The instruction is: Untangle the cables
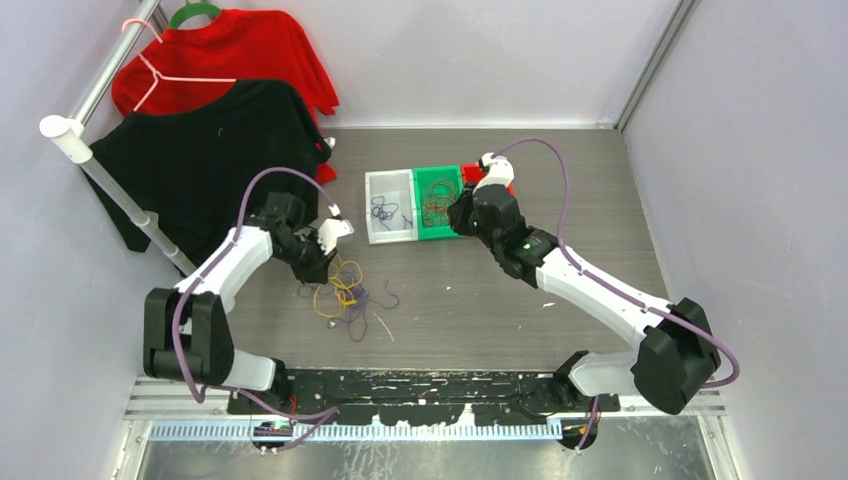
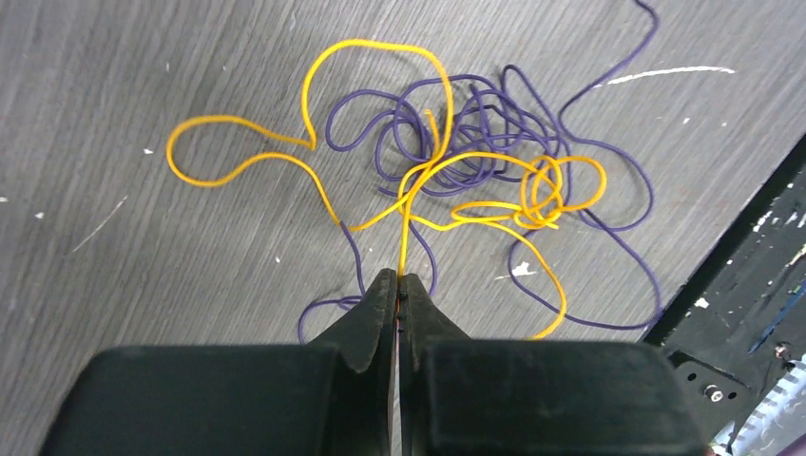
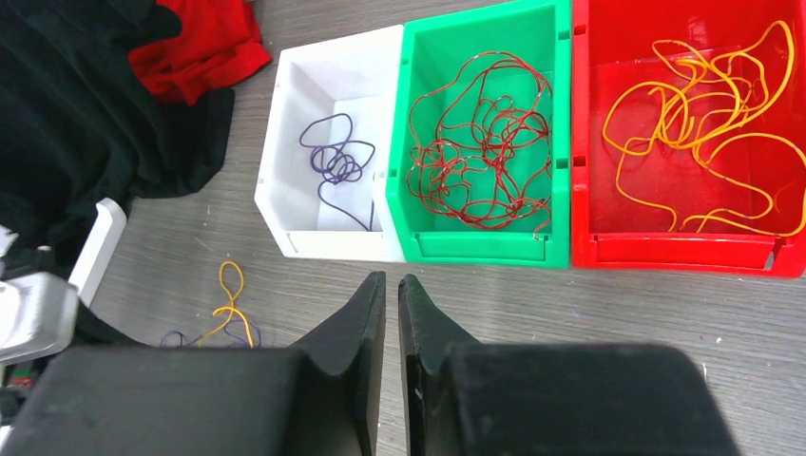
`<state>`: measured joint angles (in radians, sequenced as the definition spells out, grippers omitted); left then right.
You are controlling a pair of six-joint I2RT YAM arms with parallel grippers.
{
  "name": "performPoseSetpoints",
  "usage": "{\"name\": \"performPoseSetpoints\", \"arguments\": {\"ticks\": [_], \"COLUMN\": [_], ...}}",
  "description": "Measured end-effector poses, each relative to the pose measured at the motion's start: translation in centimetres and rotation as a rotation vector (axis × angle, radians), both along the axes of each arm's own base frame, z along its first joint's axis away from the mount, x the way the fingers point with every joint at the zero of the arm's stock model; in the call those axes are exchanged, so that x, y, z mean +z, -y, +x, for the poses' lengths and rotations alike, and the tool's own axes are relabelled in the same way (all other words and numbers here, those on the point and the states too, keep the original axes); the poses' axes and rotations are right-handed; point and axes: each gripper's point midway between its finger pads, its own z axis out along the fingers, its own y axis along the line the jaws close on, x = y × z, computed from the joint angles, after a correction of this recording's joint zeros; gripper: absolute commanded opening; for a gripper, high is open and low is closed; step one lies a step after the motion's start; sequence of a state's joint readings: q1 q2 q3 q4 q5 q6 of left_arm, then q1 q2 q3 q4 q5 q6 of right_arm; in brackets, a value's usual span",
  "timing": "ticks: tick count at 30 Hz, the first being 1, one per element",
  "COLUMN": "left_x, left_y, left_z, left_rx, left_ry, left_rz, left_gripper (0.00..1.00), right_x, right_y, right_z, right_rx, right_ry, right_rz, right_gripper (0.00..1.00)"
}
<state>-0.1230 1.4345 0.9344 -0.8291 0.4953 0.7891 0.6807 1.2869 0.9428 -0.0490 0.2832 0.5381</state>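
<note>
A tangle of thin orange (image 2: 375,46) and purple cables (image 2: 627,218) lies on the grey table, left of centre in the top view (image 1: 345,295). My left gripper (image 2: 398,277) is shut on an orange cable at the tangle's far-left edge; in the top view it sits just above-left of the tangle (image 1: 322,262). My right gripper (image 3: 391,280) has its jaws almost together with nothing between them, and hovers in front of three bins. A purple cable (image 3: 333,161) lies in the white bin (image 3: 285,161). Red-brown cables (image 3: 480,142) lie in the green bin (image 3: 475,249). Orange cables (image 3: 703,104) lie in the red bin (image 3: 684,252).
A black shirt (image 1: 200,160) and a red shirt (image 1: 240,50) hang on a white rail (image 1: 110,185) at the back left. The black shirt's hem reaches the table near the white bin. Grey walls close in both sides. A black base rail (image 1: 420,390) runs along the near edge.
</note>
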Motion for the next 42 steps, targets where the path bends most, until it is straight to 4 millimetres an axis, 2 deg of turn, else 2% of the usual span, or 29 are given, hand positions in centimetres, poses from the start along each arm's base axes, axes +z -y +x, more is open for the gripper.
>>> {"name": "performPoseSetpoints", "arguments": {"ticks": [5, 8, 13, 18, 23, 28, 31, 34, 42], "left_x": [2.7, 5.1, 11.1, 17.4, 20.7, 23.3, 25.2, 27.4, 31.3], "left_y": [0.5, 0.8, 1.6, 2.9, 4.1, 5.1, 5.7, 6.1, 6.9], "left_z": [-0.7, -0.7, -0.5, -1.2, -2.4, -2.8, -2.8, -2.6, -2.7], "left_rx": [0.002, 0.008, 0.04, 0.065, 0.06, 0.047, 0.025, 0.004, -0.013], "left_ry": [0.045, 0.069, 0.18, 0.276, 0.316, 0.356, 0.4, 0.451, 0.521], "left_rz": [-0.038, -0.059, -0.127, -0.232, -0.289, -0.322, -0.334, -0.345, -0.383], "left_gripper": [0.0, 0.0, 0.0, 0.0, 0.0, 0.0, 0.0, 0.0, 0.0], "right_x": [0.0, 0.2, 1.7, 4.0, 6.6, 9.3, 10.3, 10.6, 9.0], "right_y": [-0.1, -0.3, -2.1, -6.4, -10.7, -14.3, -15.7, -16.3, -18.3], "right_z": [0.0, -0.2, -0.9, -3.5, -7.2, -10.7, -12.3, -13.1, -13.7], "right_rx": [-0.003, 0.011, 0.091, 0.307, 0.556, 0.748, 0.833, 0.879, 0.92], "right_ry": [-0.006, -0.003, 0.048, 0.137, 0.2, 0.269, 0.295, 0.309, 0.293], "right_rz": [0.013, 0.022, 0.059, 0.121, 0.194, 0.204, 0.212, 0.218, 0.188], "right_gripper": [0.18, 0.32, 0.54, 0.68, 0.83, 0.95, 0.95, 0.95, 0.92]}}
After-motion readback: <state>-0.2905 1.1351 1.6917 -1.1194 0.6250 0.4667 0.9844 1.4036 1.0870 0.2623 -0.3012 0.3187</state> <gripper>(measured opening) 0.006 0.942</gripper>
